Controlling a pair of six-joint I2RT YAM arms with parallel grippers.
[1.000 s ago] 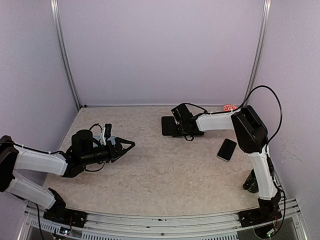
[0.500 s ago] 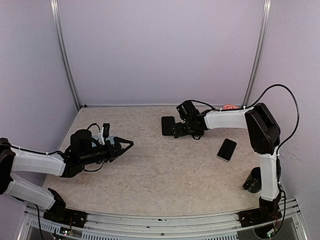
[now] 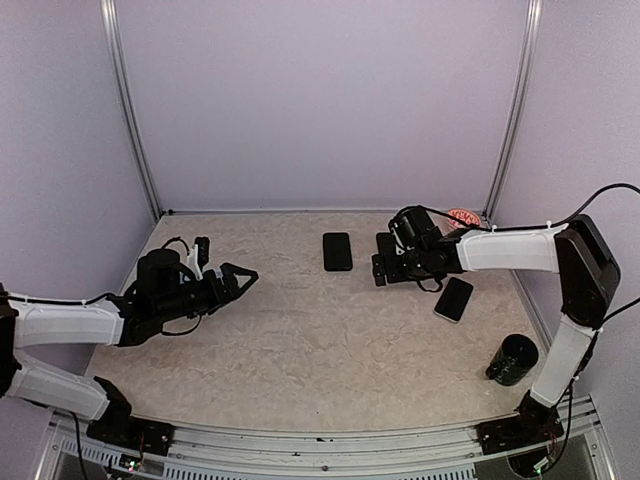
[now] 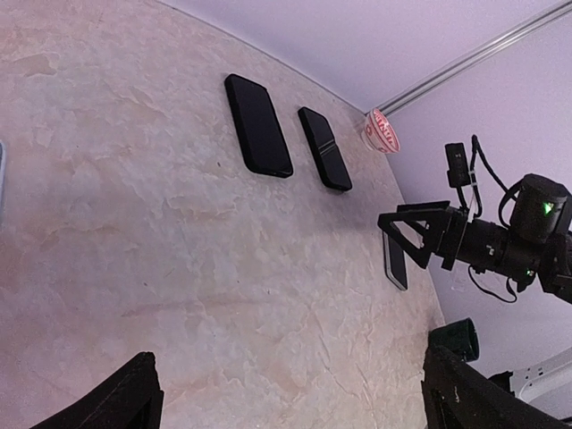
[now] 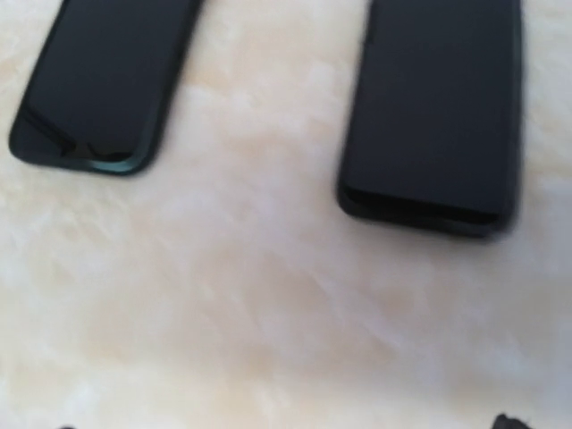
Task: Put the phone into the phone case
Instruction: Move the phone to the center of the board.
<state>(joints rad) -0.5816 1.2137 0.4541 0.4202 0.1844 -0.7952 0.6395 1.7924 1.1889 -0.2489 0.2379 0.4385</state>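
Two black slabs lie side by side at the back of the table. The left one (image 3: pixel 337 251) (image 5: pixel 103 80) (image 4: pixel 257 137) is glossy like a phone. The right one (image 5: pixel 433 107) (image 4: pixel 324 161) (image 3: pixel 384 243) is matte with a lip at its near end, like the phone case. My right gripper (image 3: pixel 383 268) (image 5: pixel 286 424) hovers open just short of them, holding nothing. A silver-rimmed phone (image 3: pixel 454 298) (image 4: pixel 394 262) lies to its right. My left gripper (image 3: pixel 240 277) (image 4: pixel 290 393) is open and empty over the left of the table.
A black cup (image 3: pixel 513 360) (image 4: pixel 456 338) stands near the right arm's base. A red and white round object (image 3: pixel 461 215) (image 4: pixel 382 131) sits at the back right corner. Walls close in the table on three sides.
My right gripper opened and drew back to the right, uncovering the matte slab. My left gripper edged slightly back and left.
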